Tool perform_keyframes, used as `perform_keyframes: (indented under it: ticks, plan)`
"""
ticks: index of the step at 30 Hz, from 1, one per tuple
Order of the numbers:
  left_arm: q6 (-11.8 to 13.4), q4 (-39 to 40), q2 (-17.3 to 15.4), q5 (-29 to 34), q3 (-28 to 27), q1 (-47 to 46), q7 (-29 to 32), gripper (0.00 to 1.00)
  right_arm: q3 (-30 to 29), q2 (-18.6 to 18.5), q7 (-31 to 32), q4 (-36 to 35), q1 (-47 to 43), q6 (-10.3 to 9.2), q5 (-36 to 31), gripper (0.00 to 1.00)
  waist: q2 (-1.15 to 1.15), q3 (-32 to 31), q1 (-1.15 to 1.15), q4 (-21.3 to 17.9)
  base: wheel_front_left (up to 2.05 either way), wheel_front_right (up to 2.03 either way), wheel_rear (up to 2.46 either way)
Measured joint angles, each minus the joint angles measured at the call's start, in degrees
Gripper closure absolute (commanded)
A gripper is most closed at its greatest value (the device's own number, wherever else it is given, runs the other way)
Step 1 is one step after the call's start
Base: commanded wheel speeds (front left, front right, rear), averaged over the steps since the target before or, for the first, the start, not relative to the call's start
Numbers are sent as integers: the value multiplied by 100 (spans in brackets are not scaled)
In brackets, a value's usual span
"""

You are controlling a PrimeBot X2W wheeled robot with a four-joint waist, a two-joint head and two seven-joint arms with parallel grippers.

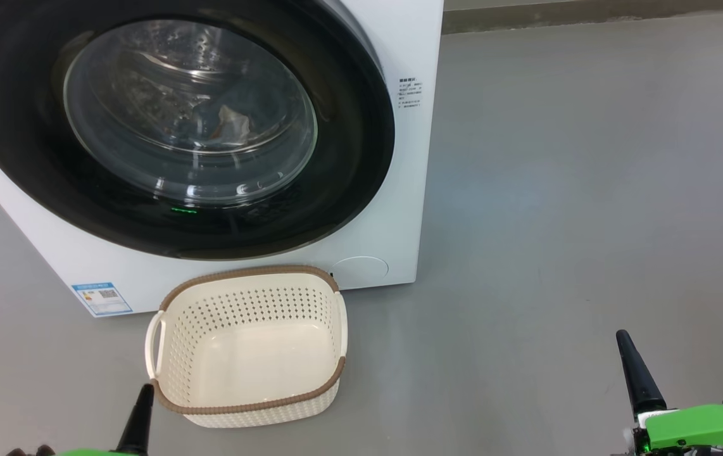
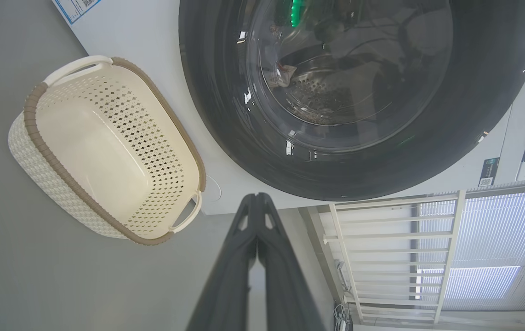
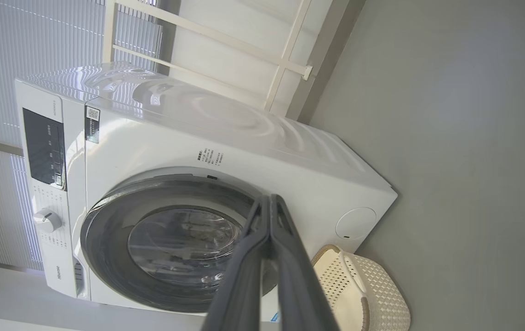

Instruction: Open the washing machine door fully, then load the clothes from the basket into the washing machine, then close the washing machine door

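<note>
Left hand [image 2: 256, 202], fingers pressed together and empty, hangs just beside the basket [image 1: 247, 271], which stands bare on the floor just before the washing machine [image 1: 412, 190]; a careless swing could knock it. The washing machine door [image 1: 13, 158] lies flush, the clothes [image 1: 228, 123] dimly visible behind its glass. Whether it has latched cannot be told, and an unlatched door might spring ajar. Right hand [image 3: 269, 202], likewise closed and empty, is well apart.

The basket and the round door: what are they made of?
The basket looks like matte cream moulded plastic, with punched holes and a brown woven-look rim. The washing machine door seems glossy black plastic around clear glass, judging by its reflections.
</note>
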State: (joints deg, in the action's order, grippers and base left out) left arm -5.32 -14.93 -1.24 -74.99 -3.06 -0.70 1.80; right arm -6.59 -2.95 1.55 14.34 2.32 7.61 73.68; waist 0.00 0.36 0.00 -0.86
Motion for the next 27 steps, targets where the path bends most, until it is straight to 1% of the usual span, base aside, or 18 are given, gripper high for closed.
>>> perform_keyframes:
  ticks: [27]
  plan:
    - [-158, -24, -18, -1650, -140, -299, 435, 100, -113, 9, 448, 101, 156, -5, 1747, 100, 0, -18, 0, 86, 0, 0, 0]
